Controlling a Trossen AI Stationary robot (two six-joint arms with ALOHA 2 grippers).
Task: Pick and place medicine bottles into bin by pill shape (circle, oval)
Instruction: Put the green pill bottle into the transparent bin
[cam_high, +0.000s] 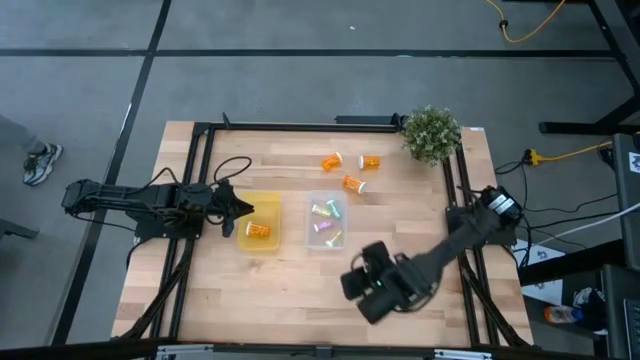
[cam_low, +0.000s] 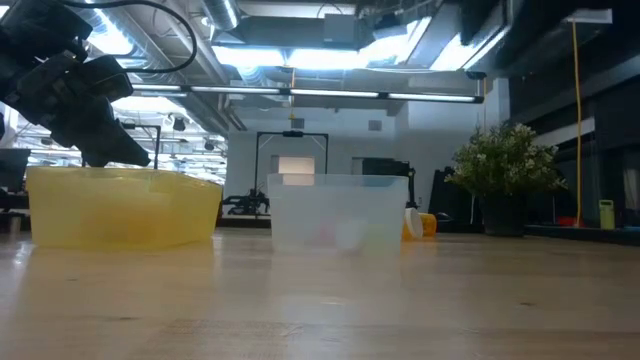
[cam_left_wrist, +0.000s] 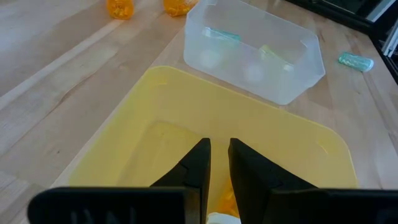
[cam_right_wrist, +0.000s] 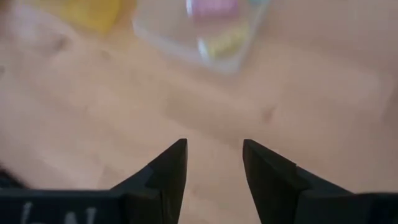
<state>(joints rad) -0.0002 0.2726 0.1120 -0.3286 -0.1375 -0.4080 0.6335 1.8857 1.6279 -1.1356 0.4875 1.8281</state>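
A yellow bin (cam_high: 258, 222) holds one orange medicine bottle (cam_high: 259, 230). Next to it, a clear bin (cam_high: 326, 220) holds pale green bottles (cam_high: 323, 210). Another pale green bottle (cam_left_wrist: 356, 61) lies on the table beside the clear bin. Three orange bottles (cam_high: 352, 183) lie on their sides farther back. My left gripper (cam_left_wrist: 219, 155) hangs open over the yellow bin's left part. My right gripper (cam_right_wrist: 214, 165) is open above bare wood near the table's front edge, on the near side of the clear bin (cam_right_wrist: 205, 31), with nothing between its fingers.
A potted plant (cam_high: 431, 133) stands at the far right corner. A black frame (cam_high: 300, 125) runs along the table's far edge and sides. Bare wood lies between the bins and the front edge.
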